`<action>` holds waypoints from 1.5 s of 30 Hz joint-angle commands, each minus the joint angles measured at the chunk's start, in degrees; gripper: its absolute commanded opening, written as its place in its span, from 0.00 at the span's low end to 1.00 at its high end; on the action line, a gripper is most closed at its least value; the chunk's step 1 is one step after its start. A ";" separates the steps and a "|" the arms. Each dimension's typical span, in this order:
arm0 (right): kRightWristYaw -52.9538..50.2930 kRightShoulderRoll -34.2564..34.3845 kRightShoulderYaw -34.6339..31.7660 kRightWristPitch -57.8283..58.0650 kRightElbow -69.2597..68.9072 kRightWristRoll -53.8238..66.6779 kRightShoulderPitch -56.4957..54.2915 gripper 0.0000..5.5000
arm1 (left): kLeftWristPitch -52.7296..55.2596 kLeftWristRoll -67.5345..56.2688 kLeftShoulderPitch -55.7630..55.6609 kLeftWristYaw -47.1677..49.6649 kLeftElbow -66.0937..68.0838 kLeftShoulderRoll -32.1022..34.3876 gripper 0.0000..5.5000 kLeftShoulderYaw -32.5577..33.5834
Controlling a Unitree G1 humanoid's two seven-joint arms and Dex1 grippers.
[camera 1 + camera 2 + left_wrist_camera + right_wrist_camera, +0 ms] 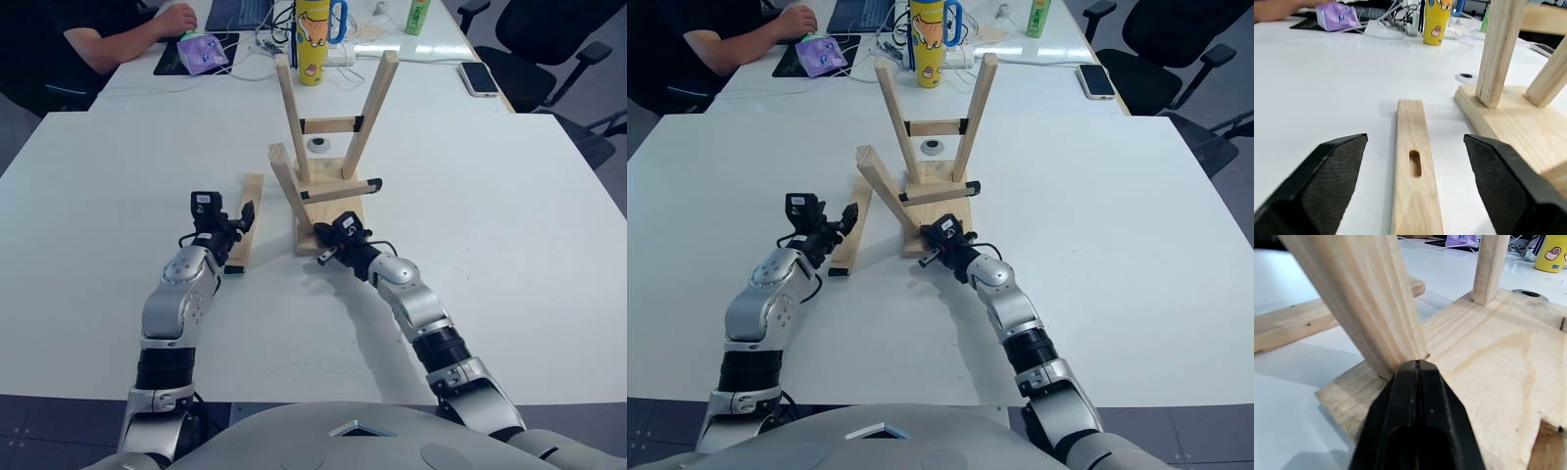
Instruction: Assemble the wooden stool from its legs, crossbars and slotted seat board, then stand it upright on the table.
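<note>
Left claw [241, 217] is hanging wide open over the loose leg [251, 191]. I'm seeing the right claw [1417, 369] pinched shut, touching the tilted leg [291, 191] at the seat board [350, 203].

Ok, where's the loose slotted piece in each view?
Left eye view: loose slotted piece lying flat, robot's left of the seat board.
Right eye view: same spot beside the board.
Left wrist view: between the left gripper's open fingers.
Right wrist view: flat behind the tilted leg.
Shared landmark: seat board.

3 raised legs [371, 113] fence the seat board [1508, 347]; a gap separates the loose leg [1410, 127].
</note>
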 commanded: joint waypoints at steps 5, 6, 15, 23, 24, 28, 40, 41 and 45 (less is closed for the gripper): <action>-1.35 1.91 -1.41 0.93 3.88 -1.66 -0.56 0.00 | 6.96 1.27 -1.40 1.93 0.17 -1.40 0.80 -0.09; -1.08 2.15 -1.76 0.24 3.19 -1.19 -0.31 0.00 | 7.60 1.42 -1.55 1.99 0.35 -1.45 0.80 -0.20; 1.14 1.06 -4.12 -2.62 -11.19 2.02 5.43 0.00 | 12.63 4.21 -1.85 1.36 0.03 0.10 0.80 -1.66; 3.04 -5.76 -9.88 6.20 -21.05 5.36 9.91 0.00 | 17.58 6.03 -1.16 -0.05 -1.41 1.77 0.61 -2.79; 3.66 -6.59 -10.41 6.81 -20.75 5.67 10.14 0.00 | 17.77 5.77 -1.07 -0.31 -1.60 1.76 0.58 -2.22; 4.73 -9.06 -12.85 6.73 -20.11 6.36 12.65 0.00 | 13.35 5.82 -1.17 -1.64 0.06 2.83 0.48 0.84; -2.47 -9.28 -22.61 2.34 -9.01 6.55 8.86 0.00 | -21.69 -2.33 -4.98 -8.22 -9.62 1.96 0.37 11.93; -1.90 -8.99 -23.34 1.88 -8.24 7.53 8.36 0.00 | -21.17 -5.28 -5.45 -9.76 -11.32 2.09 0.37 12.21; -0.12 -9.06 -25.07 -1.18 -4.83 9.10 7.11 0.00 | -14.73 -24.24 -8.68 -15.74 -18.31 3.27 0.37 14.00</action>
